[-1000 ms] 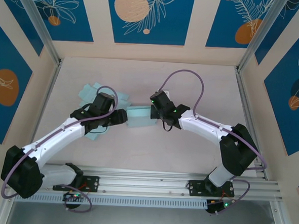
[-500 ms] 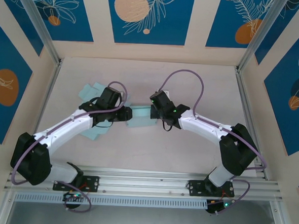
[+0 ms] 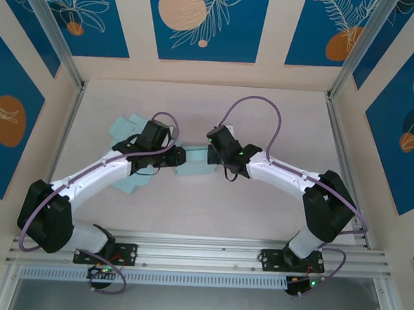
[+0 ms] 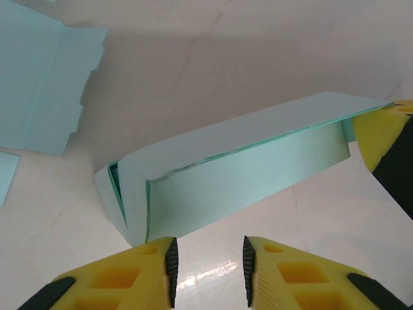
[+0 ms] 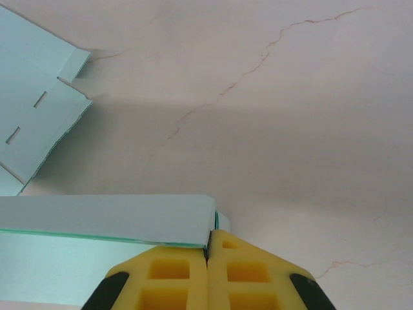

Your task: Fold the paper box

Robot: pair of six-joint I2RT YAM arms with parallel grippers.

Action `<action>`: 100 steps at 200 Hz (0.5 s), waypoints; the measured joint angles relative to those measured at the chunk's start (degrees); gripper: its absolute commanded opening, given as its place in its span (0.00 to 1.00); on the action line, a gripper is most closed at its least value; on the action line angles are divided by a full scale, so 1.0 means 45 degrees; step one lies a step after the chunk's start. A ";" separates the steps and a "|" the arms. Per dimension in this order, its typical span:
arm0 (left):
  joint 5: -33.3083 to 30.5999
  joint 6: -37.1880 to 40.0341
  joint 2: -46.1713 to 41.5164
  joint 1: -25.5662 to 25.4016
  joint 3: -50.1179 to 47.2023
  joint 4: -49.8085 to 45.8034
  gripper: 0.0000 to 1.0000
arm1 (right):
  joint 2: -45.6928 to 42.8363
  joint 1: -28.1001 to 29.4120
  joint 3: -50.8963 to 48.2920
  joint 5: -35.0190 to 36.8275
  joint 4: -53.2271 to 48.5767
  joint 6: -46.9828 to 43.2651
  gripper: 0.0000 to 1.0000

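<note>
Top external view: the paper box (image 3: pixel 192 161) lies mid-worktop (image 3: pixel 265 116), a pale teal shell partly folded, and both arms reach in to it from opposite ends. The right hand (image 3: pixel 210 155) is at the box's right end, the left hand (image 3: pixel 179 155) at its left.

Right wrist view now: the right hand (image 5: pixel 210 242) has its fingers pressed together on the thin edge of a box panel (image 5: pixel 103 219), clamped on paper. That looks like an anchor, pinning the end so the shell can't skid or spring open while the other side gets worked.

Left wrist view: the left hand (image 4: pixel 208 255) has its fingers apart with nothing between them, lined up just short of the box's (image 4: pixel 245 168) open corner, where the wall doubles back on itself. My read is that it's squaring up to take or press that loose flap. The right hand's yellow finger (image 4: pixel 377 132) shows at the far tip.

A flat teal sheet (image 4: pixel 45 84) lies off to the side, well apart from the fold, slots and tabs unused.
</note>
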 measured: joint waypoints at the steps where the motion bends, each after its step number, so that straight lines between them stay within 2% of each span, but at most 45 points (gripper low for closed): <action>1: 0.0000 0.0000 0.0000 -0.0005 0.0000 -0.0005 0.35 | 0.0000 0.0000 0.0000 0.0000 0.0000 0.0000 0.00; 42: -0.0044 0.0228 -0.0379 -0.0005 0.0296 -0.1078 0.48 | 0.0015 0.0000 0.0010 0.0005 0.0000 0.0000 0.00; 66: -0.0918 0.0651 -0.1166 -0.0015 0.0758 -0.2064 0.61 | 0.0083 0.0000 0.0078 0.0044 0.0000 0.0000 0.00; 100: -0.1472 0.1219 -0.1263 -0.0015 0.1015 -0.2259 0.62 | 0.0083 0.0010 0.0083 0.0053 -0.0015 0.0000 0.00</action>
